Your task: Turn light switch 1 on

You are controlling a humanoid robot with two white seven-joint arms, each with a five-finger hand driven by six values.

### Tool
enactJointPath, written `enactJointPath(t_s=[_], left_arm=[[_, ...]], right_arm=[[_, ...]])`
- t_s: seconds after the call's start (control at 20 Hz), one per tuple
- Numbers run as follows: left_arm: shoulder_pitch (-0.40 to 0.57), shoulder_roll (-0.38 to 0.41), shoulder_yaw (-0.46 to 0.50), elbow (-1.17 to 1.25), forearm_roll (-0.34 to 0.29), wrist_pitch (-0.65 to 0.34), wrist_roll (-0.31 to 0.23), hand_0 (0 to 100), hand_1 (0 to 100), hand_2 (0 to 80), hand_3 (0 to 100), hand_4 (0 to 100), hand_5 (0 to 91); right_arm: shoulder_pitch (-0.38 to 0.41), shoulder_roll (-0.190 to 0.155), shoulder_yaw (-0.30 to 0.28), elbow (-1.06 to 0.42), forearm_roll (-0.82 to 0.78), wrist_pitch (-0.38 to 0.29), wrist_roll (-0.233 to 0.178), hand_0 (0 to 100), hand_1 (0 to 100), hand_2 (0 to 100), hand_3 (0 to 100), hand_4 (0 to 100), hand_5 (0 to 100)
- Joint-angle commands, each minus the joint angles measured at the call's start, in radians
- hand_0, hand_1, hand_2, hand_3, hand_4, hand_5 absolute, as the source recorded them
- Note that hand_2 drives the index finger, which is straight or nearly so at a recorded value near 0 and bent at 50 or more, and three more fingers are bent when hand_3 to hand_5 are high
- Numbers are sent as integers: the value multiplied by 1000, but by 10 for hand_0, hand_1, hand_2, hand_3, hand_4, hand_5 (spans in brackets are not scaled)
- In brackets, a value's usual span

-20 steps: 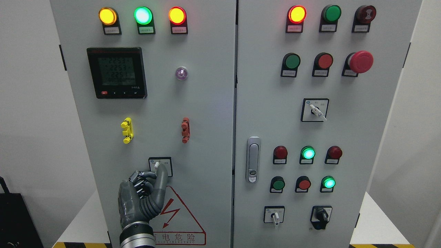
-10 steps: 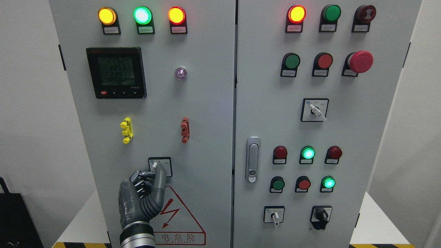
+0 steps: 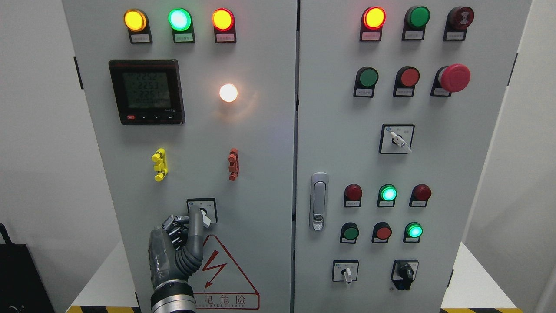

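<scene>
The small round lamp [image 3: 228,92] right of the meter, dark and purplish a second ago, now glows bright white-orange and throws a warm sheen on the panel around it. The white lever of the switch [image 3: 202,211] has swung from upper left to lower right. The left hand [image 3: 176,250] has shifted slightly left, its extended finger now lying across the switch face.

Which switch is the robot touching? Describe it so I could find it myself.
Look at the left cabinet door, below the yellow clip and red clip. Just above the red warning triangle sits a small black-framed rotary switch, the only switch on that door, with the left robot hand touching it.
</scene>
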Motion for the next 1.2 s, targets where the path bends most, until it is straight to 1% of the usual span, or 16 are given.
enactJointPath(t_s=[0.0, 0.15, 0.4, 0.55, 0.65, 0.7, 0.8, 1.15], left_arm=[[0, 0, -1, 2, 7, 1, -2, 533, 309, 623, 1000, 1000, 851], [0, 0, -1, 2, 7, 1, -2, 529, 315, 623, 1000, 1000, 851], [0, 0, -2, 2, 7, 1, -3, 477, 342, 626, 1000, 1000, 852], [0, 0, -4, 2, 7, 1, -3, 409, 354, 627, 1000, 1000, 853], [0, 0, -4, 4, 7, 1, -3, 343, 375, 628, 1000, 1000, 853], [0, 0, -4, 2, 7, 1, -3, 329, 374, 628, 1000, 1000, 853], [0, 0, -4, 2, 7, 1, -3, 281, 356, 628, 1000, 1000, 854], [0, 0, -4, 2, 8, 0, -3, 166, 308, 628, 1000, 1000, 855]], right_arm=[[0, 0, -1, 0, 0, 0, 1, 0, 0, 0, 0, 0, 0], [0, 0, 0, 0, 0, 0, 1, 0, 0, 0, 0, 0, 0], [0, 0, 0, 0, 0, 0, 1, 0, 0, 0, 0, 0, 0], [0, 0, 0, 0, 0, 0, 1, 0, 0, 0, 0, 0, 0], [0, 0, 0, 0, 0, 0, 1, 0, 0, 0, 0, 0, 0], [0, 0, 0, 0, 0, 0, 1, 0, 0, 0, 0, 0, 0], [0, 0, -1, 0, 0, 0, 1, 0, 0, 0, 0, 0, 0], [0, -1, 0, 0, 0, 0, 1, 0, 0, 0, 0, 0, 0]])
